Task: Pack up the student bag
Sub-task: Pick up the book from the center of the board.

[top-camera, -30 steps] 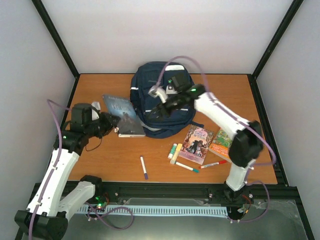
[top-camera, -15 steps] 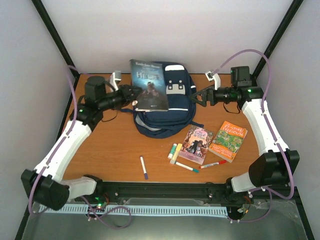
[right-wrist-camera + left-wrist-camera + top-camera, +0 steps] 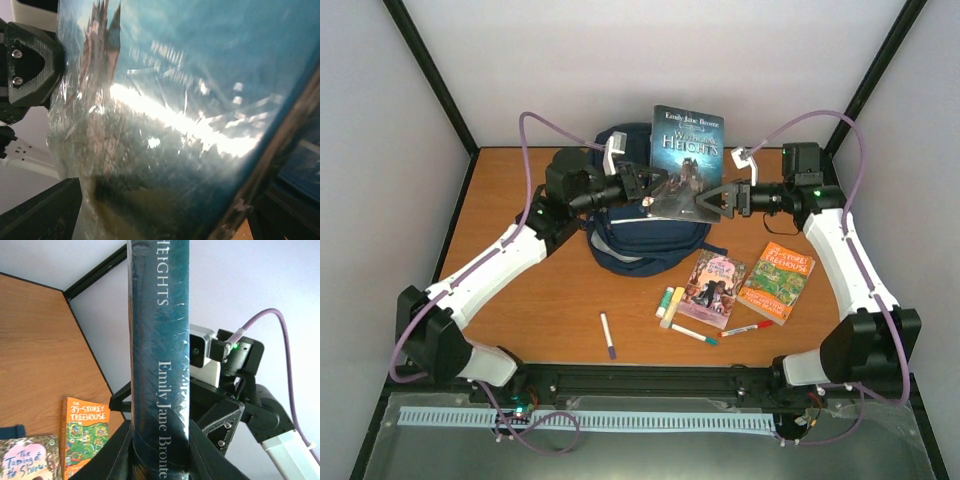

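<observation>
Top external, my left gripper [image 3: 655, 183] clamping the upright book [image 3: 685, 160] above the student bag [image 3: 640, 240], right gripper [image 3: 710, 203] wide beside the book

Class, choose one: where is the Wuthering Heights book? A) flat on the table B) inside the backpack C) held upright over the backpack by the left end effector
C: the left end effector grips the Wuthering Heights book upright above the student bag.

Navy white-striped student bag [image 3: 645, 240], flat, far-centre
</observation>
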Motion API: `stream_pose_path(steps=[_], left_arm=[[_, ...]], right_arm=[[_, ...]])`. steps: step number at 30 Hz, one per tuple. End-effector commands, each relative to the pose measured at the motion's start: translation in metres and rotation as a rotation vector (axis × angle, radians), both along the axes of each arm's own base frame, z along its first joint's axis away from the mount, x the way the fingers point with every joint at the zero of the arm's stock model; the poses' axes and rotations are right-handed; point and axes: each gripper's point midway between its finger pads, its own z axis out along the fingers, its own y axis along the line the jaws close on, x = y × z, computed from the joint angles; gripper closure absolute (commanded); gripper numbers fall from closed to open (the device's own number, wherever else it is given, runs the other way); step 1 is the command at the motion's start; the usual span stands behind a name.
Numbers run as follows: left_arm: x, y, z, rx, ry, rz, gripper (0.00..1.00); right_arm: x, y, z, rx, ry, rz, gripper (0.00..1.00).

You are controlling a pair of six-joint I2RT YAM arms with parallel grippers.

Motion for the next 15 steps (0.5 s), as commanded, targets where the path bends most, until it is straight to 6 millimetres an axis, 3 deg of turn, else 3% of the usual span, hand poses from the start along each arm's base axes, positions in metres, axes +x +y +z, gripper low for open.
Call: stream_pose_path(steps=[1,6,12,15], left_arm=[[-0.019,0.007,0.088,-0.231,-0.233,0.004,0.99],[-0.019,0.01,0.069,-0.233,-0.227,0.02,0.99],[-0.009,-0.006,0.04,-0.225,-0.186,-0.027,0.98],[-0.001,-0.014,0.023,-0.23,-0.148,-0.038,0.85]], right_arm=[[-0.019,0.0,0.026,0.089,-0.027,0.027,0.1],[-0.029,-0.001,0.045,0.147,-0.033,0.061,0.13],[-0.035,0.002,0.051,0.205,0.027,0.137,0.31],[-0.034,0.001,0.051,0.209,0.045,0.141,0.4]])
